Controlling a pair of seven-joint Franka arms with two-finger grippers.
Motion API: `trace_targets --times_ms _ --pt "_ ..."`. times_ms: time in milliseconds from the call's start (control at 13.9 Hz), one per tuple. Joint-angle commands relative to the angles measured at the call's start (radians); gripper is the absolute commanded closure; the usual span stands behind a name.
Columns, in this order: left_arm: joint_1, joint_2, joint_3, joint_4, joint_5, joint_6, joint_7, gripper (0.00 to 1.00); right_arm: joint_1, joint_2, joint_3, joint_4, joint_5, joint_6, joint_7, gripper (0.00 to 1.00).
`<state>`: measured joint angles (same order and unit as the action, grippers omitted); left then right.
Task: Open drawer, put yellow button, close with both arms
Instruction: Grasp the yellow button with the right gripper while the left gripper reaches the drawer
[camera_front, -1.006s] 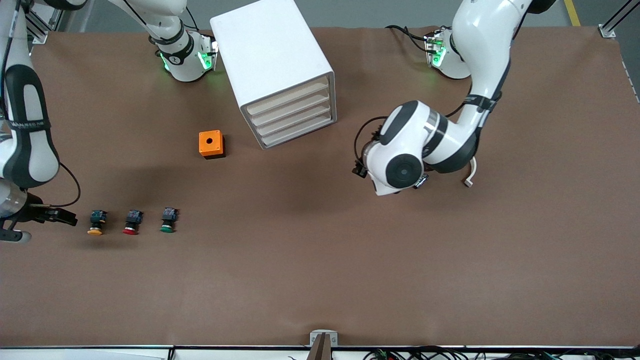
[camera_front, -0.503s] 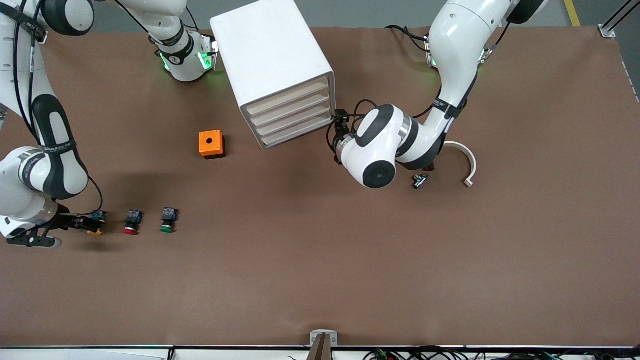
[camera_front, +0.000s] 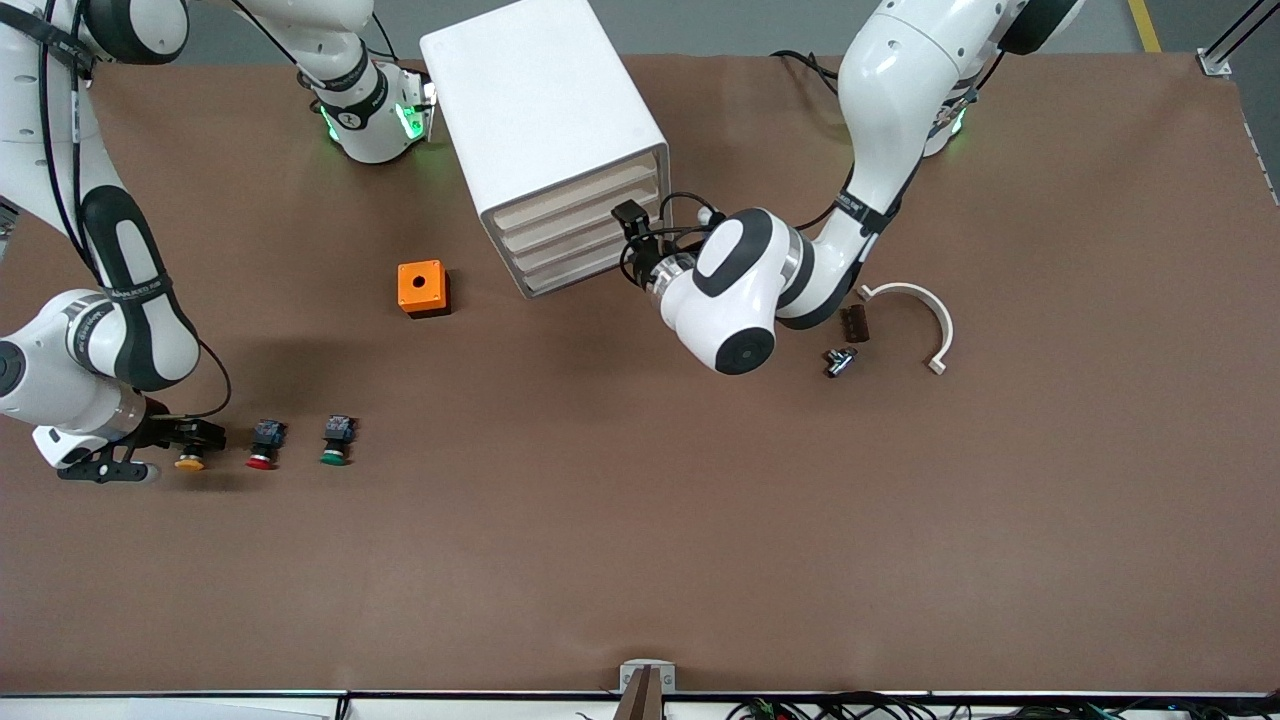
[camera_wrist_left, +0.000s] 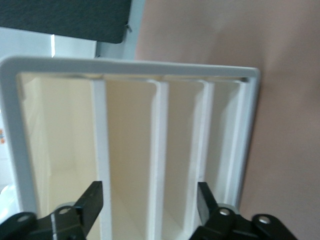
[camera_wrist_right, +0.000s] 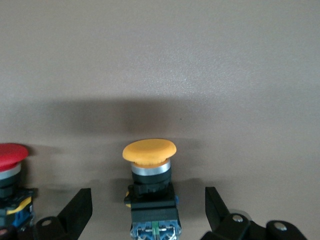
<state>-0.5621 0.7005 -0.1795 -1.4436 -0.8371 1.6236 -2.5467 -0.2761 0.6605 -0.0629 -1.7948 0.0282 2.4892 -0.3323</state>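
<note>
1. The right gripper (camera_front: 195, 437) has slid in from the right arm's end of the table and now sits low at the yellow button (camera_front: 190, 460), which lies on the table (camera_front: 640, 520) at the end of a row with the red button (camera_front: 262, 447) and green button (camera_front: 336, 442) beside it, well apart from the cabinet (camera_front: 555, 140) and nearer to the front camera than it.
2. In the right wrist view its fingers (camera_wrist_right: 75, 207) stand spread, one on each side of the yellow button's (camera_wrist_right: 150, 187) body, not yet touching it. That reads as lined up for a pinch.
3. The left gripper (camera_front: 632, 232) has swung across to the front of the cabinet and now hangs right at its stack of drawers.
4. In the left wrist view its fingers (camera_wrist_left: 92, 202) are released, spread across the slats of the cabinet front, gripping nothing.
5. The top drawer (camera_front: 575, 192) is flush with the cabinet front, so opening has not begun; both arms look ready for their first grasps.
</note>
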Motion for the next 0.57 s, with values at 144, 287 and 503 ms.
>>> trace_targets --times_ms 144,287,503 --pt "-0.033 0.036 0.005 0.017 -0.124 -0.024 -0.033 0.37 -0.020 -0.036 0.009 -0.041 0.012 0.007 -0.039 0.09" --pt "-0.062 0.043 0.005 0.017 -0.148 -0.024 -0.033 0.40 -0.020 -0.036 0.009 -0.041 0.012 0.007 -0.039 0.19" --pt "-0.088 0.048 0.005 0.015 -0.166 -0.030 -0.035 0.46 -0.020 -0.036 0.009 -0.041 0.010 0.002 -0.039 0.45"
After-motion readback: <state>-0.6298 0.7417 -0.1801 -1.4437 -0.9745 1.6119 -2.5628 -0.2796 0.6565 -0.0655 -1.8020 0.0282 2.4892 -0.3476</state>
